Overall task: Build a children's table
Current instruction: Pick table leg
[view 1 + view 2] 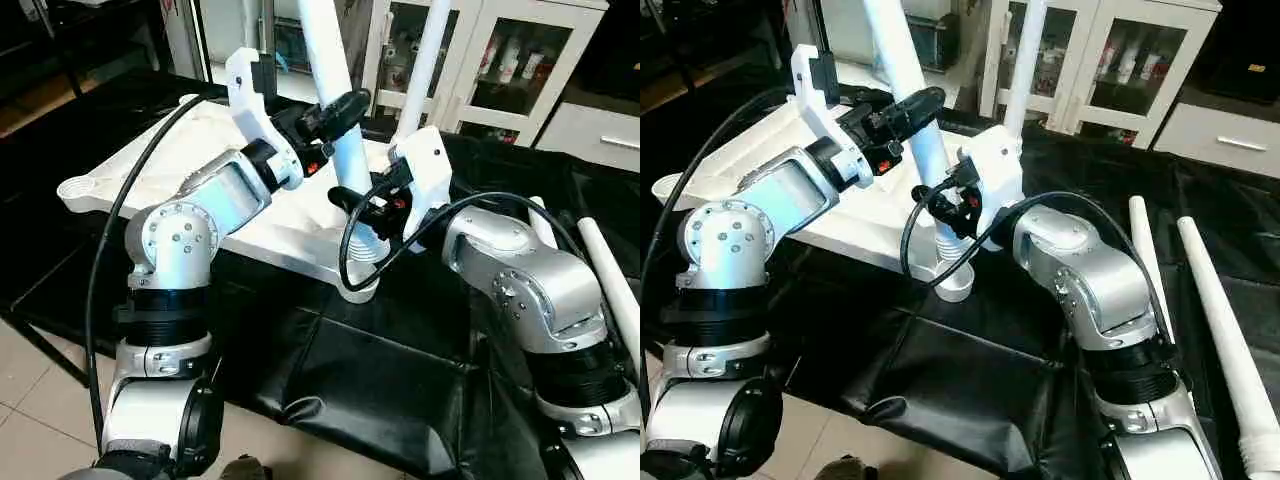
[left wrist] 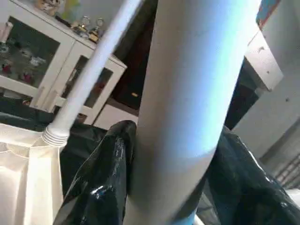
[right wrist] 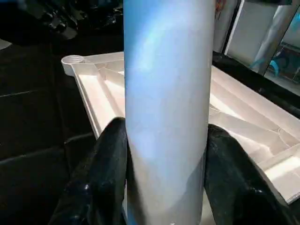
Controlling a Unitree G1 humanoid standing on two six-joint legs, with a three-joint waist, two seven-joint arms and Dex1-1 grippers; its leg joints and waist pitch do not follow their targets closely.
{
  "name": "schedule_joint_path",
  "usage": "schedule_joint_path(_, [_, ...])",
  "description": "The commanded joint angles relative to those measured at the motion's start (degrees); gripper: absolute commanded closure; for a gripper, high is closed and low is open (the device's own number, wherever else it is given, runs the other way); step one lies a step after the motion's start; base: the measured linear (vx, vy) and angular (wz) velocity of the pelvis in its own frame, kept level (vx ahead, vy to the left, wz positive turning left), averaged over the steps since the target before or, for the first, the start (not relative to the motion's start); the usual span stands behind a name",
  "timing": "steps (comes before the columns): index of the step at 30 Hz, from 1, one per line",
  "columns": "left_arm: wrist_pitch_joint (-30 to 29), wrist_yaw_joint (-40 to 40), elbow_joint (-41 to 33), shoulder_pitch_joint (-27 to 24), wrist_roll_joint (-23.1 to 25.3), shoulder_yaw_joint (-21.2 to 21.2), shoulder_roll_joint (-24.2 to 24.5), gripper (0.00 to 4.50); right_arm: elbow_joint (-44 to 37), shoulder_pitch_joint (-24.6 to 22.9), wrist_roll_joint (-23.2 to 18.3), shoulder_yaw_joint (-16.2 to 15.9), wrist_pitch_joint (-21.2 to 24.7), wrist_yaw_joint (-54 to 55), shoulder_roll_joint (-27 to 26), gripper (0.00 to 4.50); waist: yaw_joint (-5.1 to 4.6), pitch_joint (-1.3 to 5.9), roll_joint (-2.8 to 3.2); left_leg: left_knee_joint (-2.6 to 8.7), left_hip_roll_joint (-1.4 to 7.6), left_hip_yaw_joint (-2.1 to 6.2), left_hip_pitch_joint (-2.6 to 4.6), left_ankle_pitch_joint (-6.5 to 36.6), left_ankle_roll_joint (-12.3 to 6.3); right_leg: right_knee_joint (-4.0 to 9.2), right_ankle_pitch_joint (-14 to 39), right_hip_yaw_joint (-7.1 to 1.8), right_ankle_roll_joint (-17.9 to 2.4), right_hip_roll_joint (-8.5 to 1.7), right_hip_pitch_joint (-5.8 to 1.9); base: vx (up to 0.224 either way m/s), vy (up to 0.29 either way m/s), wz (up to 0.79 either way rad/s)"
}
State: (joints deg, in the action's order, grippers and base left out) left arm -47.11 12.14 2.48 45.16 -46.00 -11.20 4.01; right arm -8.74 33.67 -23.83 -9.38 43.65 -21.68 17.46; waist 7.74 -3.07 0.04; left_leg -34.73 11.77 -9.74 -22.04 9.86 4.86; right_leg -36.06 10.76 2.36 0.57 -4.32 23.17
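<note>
Black cloth covers the work table [image 1: 330, 390], with glass-fronted cabinets [image 1: 500, 60] behind, and the white top [image 1: 150, 175] lies on it ribs up so its corner sockets face upward for the legs. At far left an empty socket [image 1: 77, 187] waits at the corner. Next, the left gripper [image 1: 345, 110] is clamped around the near leg [image 1: 335, 70] fairly high up, likely to keep the long tube from leaning. Just below and to the right, the right gripper [image 1: 362, 205] is closed on the same leg close to its threaded base, which is held above the front socket [image 1: 358, 290]; a low grip probably suits turning or pressing it home. Behind stands a second leg [image 1: 425, 60], already seated in a rear corner. Two spare legs [image 1: 1200, 300] lie side by side on the cloth at far right, seemingly within reach for later.
</note>
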Motion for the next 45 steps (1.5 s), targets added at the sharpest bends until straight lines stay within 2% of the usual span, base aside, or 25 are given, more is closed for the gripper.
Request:
schedule_joint_path(1, [-1.62, 0.27, -0.49, 0.44, -1.02, -0.34, 0.25, 2.42, -0.05, 1.01, 1.19, 1.49, -1.62, 0.3, -0.04, 2.66, -0.47, 4.28, 0.11, 3.96, 0.28, 0.03, 1.04, 9.25, 4.16, 3.79, 4.88, -1.75, -7.21, -2.27, -2.96, 0.0, 0.0, 0.0])
schedule_joint_path(11, [-3.54, 3.89, -2.24, 0.59, -3.46, 0.02, 1.48, 2.62, 0.69, 1.67, 1.2, 2.11, -2.2, -0.69, -0.13, 2.66, -0.79, 4.22, 0.12, 4.05, 0.29, 0.06, 1.08, 9.69, 4.16, 3.81, 5.81, -1.73, -7.44, -2.31, -2.92, 0.0, 0.0, 0.0])
schedule_joint_path(12, [-3.69, 4.46, -2.42, 0.61, -3.64, 0.2, 1.64, 2.63, 0.75, 1.74, 0.95, 2.35, -2.21, -0.88, -0.24, 2.66, -0.94, 4.21, -0.07, 4.04, 0.29, 0.04, 1.02, 9.38, 4.07, 3.74, 5.44, -1.72, -7.61, -2.31, -2.96, 0.0, 0.0, 0.0])
schedule_joint_path(13, [-4.85, 6.76, -3.23, 0.59, -4.56, 0.89, 2.7, 2.63, 0.59, 2.14, -2.69, 4.69, 0.09, -1.77, -1.36, 2.1, -1.04, 4.17, -0.01, 4.05, 0.25, 0.03, 0.96, 9.4, 4.08, 3.75, 5.43, -1.73, -7.65, -2.28, -2.96, 0.0, 0.0, 0.0])
schedule_joint_path(14, [-5.64, 8.44, -3.9, 0.5, -5.08, 1.52, 3.6, 2.64, 0.34, 2.48, -4.82, 5.92, 1.54, -2.57, -1.61, 1.96, -1.21, 4.26, -0.04, 4.04, 0.27, 0.04, 1.03, 9.59, 3.63, 3.67, 5.53, -1.74, -7.86, -2.35, -2.98, 0.0, 0.0, 0.0])
schedule_joint_path(15, [-6.22, 9.54, -4.35, 0.45, -5.4, 1.9, 4.18, 2.64, 0.1, 2.87, -6.51, 6.92, 3.05, -3.56, -1.49, 1.94, -1.39, 4.22, 0.03, 4.05, 0.24, 0.05, 1.03, 9.55, 3.51, 3.63, 5.69, -1.69, -7.99, -2.26, -2.94, 0.0, 0.0, 0.0])
schedule_joint_path(16, [-6.92, 10.14, -4.59, 0.52, -5.66, 2.17, 4.63, 2.64, 0.06, 3.16, -7.36, 7.46, 3.86, -4.27, -1.25, 1.86, -1.44, 4.25, -0.18, 3.98, 0.27, -0.04, 1.03, 9.15, 3.23, 3.65, 5.17, -1.73, -8.33, -2.29, -2.99, 0.0, 0.0, 0.0])
schedule_joint_path(20, [-9.68, 14.07, -5.52, 1.39, -6.8, 3.49, 7.4, 2.67, 0.6, 5.68, -13.27, 10.81, 10.23, -9.6, 1.99, 1.48, -1.4, 4.16, -0.01, 3.92, 0.25, -0.16, 1.19, 9.0, 3.05, 3.55, 5.1, -1.71, -9.16, -2.17, -2.86, 0.0, 0.0, 0.0])
schedule_joint_path(25, [-10.46, 15.61, -4.93, 2.65, -7.67, 3.16, 8.12, 2.68, 2.14, 7.71, -16.74, 13.09, 14.21, -12.22, 4.57, 1.04, -1.27, 4.15, -0.29, 3.89, 0.18, -0.25, 1.01, 8.19, 3.04, 3.68, 5.74, -1.73, -9.21, -2.24, -3.06, 0.0, 0.0, 0.0])
schedule_joint_path(28, [-11.42, 17.12, -4.85, 3.23, -8.81, 2.73, 8.64, 2.68, 4.32, 9.86, -20.38, 15.92, 19.55, -13.68, 6.97, 0.9, -1.16, 4.15, -0.36, 3.82, 0.17, -0.25, 1.01, 7.96, 3.02, 3.74, 6.54, -1.75, -9.41, -2.32, -3.13, 0.0, 0.0, 0.0])
schedule_joint_path(33, [-11.7, 17.98, -4.78, 3.24, -8.85, 3.06, 9.21, 2.69, 3.62, 9.43, -21.63, 15.46, 22.12, -16.56, 10.12, 0.9, -0.96, 4.3, -0.45, 3.68, 0.22, -0.29, 0.89, 6.22, 2.75, 3.5, 4.12, -1.72, -9.76, -2.28, -3.24, 0.0, 0.0, 0.0])
schedule_joint_path(39, [-12.07, 18.97, -4.42, 3.38, -8.75, 3.17, 9.78, 2.7, 2.61, 8.88, -22.66, 15.1, 23.55, -17.5, 12.14, 0.9, -0.87, 4.24, -0.47, 3.68, 0.22, -0.32, 0.96, 6.93, 2.9, 3.72, 6.31, -1.69, -9.82, -2.35, -3.21, 0.0, 0.0, 0.0])
schedule_joint_path(40, [-12.0, 19.17, -4.31, 3.41, -8.55, 3.34, 9.98, 2.7, 2.35, 8.73, -22.34, 14.6, 23.39, -17.69, 12.62, 0.9, -0.86, 4.21, -0.19, 3.7, 0.24, -0.28, 0.99, 7.09, 3.0, 3.7, 6.56, -1.7, -9.85, -2.35, -3.12, 0.0, 0.0, 0.0])
schedule_joint_path(42, [-11.62, 19.43, -4.06, 3.5, -8.13, 3.62, 10.28, 2.7, 0.69, 7.65, -18.88, 11.34, 20.26, -18.77, 14.76, 0.9, -0.74, 4.25, -0.4, 3.68, 0.29, -0.28, 1.02, 7.09, 3.12, 3.78, 6.47, -1.7, -9.54, -2.34, -3.21, 0.0, 0.0, 0.0])
schedule_joint_path(45, [-11.04, 19.52, -3.72, 3.78, -7.73, 3.63, 10.3, 2.7, -0.22, 6.98, -18.62, 10.92, 19.54, -18.74, 14.4, 0.9, -0.74, 4.24, -0.39, 3.69, 0.26, -0.27, 0.91, 6.64, 3.21, 3.65, 5.8, -1.71, -9.33, -2.33, -3.19, 0.0, 0.0, 0.0])
